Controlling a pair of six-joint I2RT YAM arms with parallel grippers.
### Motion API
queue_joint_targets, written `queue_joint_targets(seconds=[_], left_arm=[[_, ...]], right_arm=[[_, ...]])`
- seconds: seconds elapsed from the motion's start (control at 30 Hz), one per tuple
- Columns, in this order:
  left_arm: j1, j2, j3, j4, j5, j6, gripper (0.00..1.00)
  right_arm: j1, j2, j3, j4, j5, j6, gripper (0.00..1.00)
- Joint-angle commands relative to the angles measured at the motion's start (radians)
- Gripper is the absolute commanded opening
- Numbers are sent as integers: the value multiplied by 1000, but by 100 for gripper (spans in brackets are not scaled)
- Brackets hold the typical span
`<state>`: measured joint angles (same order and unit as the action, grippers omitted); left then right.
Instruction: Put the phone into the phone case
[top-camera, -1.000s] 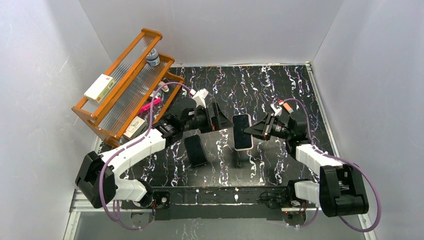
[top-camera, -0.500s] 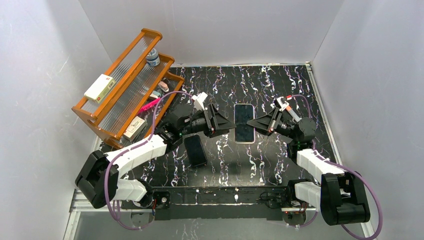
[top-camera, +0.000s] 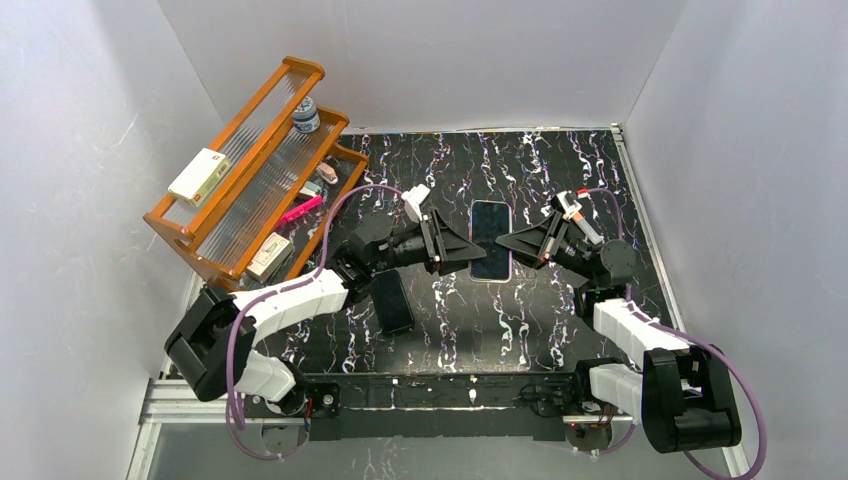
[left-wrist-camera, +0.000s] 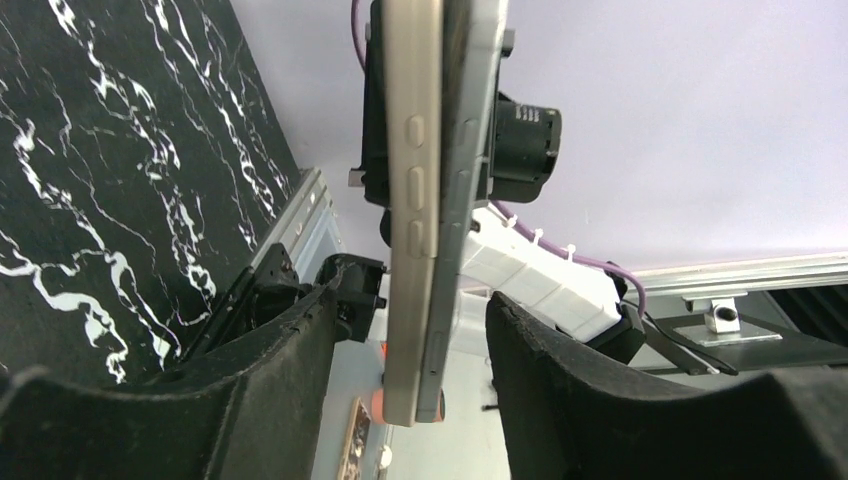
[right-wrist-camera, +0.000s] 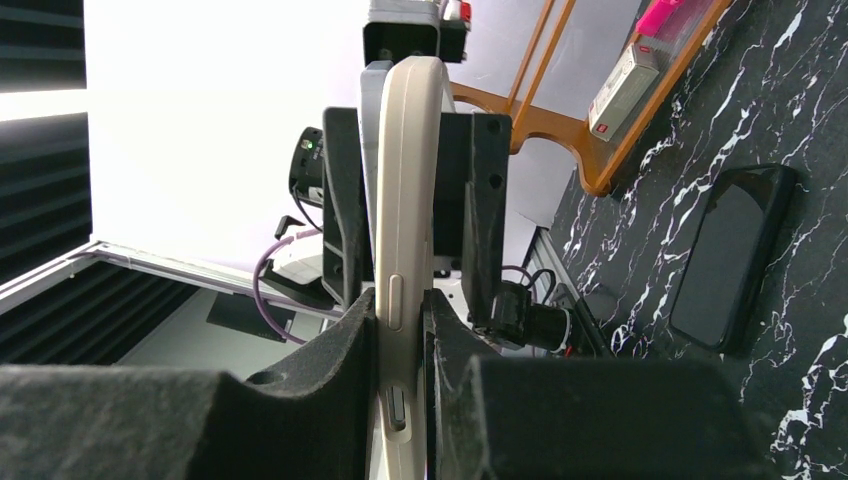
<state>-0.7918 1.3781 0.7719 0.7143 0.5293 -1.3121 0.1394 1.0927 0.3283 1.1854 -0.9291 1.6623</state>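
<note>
While the right gripper (right-wrist-camera: 400, 300) is clamped narrow on the phone case (right-wrist-camera: 405, 180), both black fingers pressed flat against its cream edge, the left gripper (top-camera: 468, 250) stands half-spread around the opposite long side. In the left wrist view its fingers (left-wrist-camera: 290, 390) flank the slab with a sliver of gap on either side, so they clasp nothing.

Two layers show edge-on between those fingers: a beige one with side buttons and a greyer one lying against it. They meet low in that view and part slightly higher up. Whether one is fully seated in the other cannot be told.

From above, the phone (top-camera: 490, 238) faces up, its dark screen framed by a thin pale rim. It is held flat between the two grippers, which point at each other over the middle of the black marbled table (top-camera: 560, 170).

A second black slab (top-camera: 392, 300) lies on the table just beside the left arm's forearm, well apart from the held pair.

At the far left an orange rack (top-camera: 250, 170) leans along the white wall. It carries a small jar (top-camera: 307, 115) on its middle tier, a white box (top-camera: 200, 175) lower down and a pink item (top-camera: 300, 212) near its foot.
</note>
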Motion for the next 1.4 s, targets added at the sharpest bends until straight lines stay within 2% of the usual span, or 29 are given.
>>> queue_joint_targets(seconds=[0.0,0.1,0.2,0.27,0.3,0.47,0.53,0.57,0.63,0.67,0.73,0.87,1.0,1.07,1.13,1.27,1.3,1.37], left_arm=[[-30,6,-3,53,-2,-4,48],[-32,5,-6,56,-7,-3,33],[-32,-2,-12,56,-13,6,10],[-32,-2,-20,49,-16,12,0],[-32,-1,-24,36,-16,21,0],[-33,-24,-27,-96,-35,122,0],[-33,-37,-14,-178,-56,178,0],[-33,-41,-7,-206,-61,198,0],[-33,-47,-4,-218,-58,206,1],[-33,-50,-2,-219,-54,205,7],[-32,-64,-2,-214,-48,194,25],[-32,-116,-36,-162,-55,147,46],[-33,-147,-80,-112,-71,101,50],[-32,-148,-97,-73,-72,81,48],[-32,-145,-111,-35,-76,61,40],[-32,-126,-114,-4,-69,57,8],[-32,-121,-109,-6,-65,61,2],[-32,-108,-95,-48,-61,79,0]], right_arm=[[7,-25,-15,111,32,33,1],[8,-29,-27,108,35,33,1],[8,-33,-39,98,36,22,1],[8,-38,-34,63,21,-10,1],[7,-45,-25,27,13,-37,2],[8,-113,6,-171,17,-145,26],[8,-123,14,-206,17,-163,31],[8,-120,13,-207,16,-163,31],[7,-111,7,-181,15,-153,17],[8,-106,0,-155,14,-142,10],[8,-88,-18,-74,25,-91,1],[8,-53,-47,103,64,28,1],[8,-39,-43,143,80,66,1],[8,-37,-41,148,86,76,1],[8,-37,-39,158,88,87,1],[8,-38,-30,145,72,79,2],[7,-41,-29,132,67,72,5],[8,-55,-32,103,64,56,15]])
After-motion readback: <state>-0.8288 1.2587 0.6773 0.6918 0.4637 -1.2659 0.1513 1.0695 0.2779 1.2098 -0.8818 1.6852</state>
